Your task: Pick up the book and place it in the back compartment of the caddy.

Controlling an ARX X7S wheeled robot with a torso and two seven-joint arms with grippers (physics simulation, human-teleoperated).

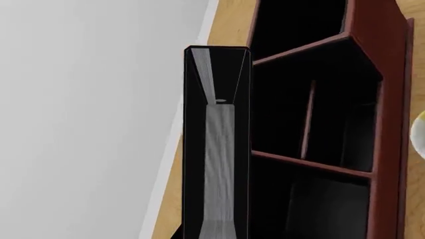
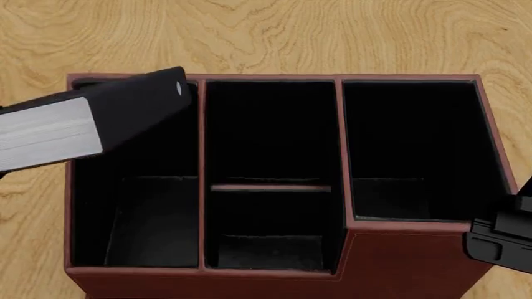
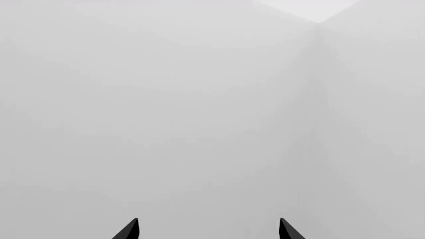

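Note:
The black book [image 2: 99, 121] with its white page block hangs tilted in the air, coming in from the left of the head view. Its far end sits over the back of the caddy's left cell. The red-brown caddy [image 2: 341, 80] has black cells: a long left one, a middle pair split by a low divider, and a right one. In the left wrist view the book [image 1: 219, 149] runs straight out from my left gripper [image 1: 216, 235], which is shut on it, beside the caddy [image 1: 391, 99]. My right gripper [image 3: 208, 230] is open and faces blank grey; it shows at the caddy's front right corner [image 2: 503, 244].
The caddy stands on a light wooden table [image 2: 266, 37]. The table's edge [image 1: 174, 164] runs close by the book, with grey floor beyond it. A sliver of a white-and-yellow mug [image 1: 419, 132] shows past the caddy's far wall.

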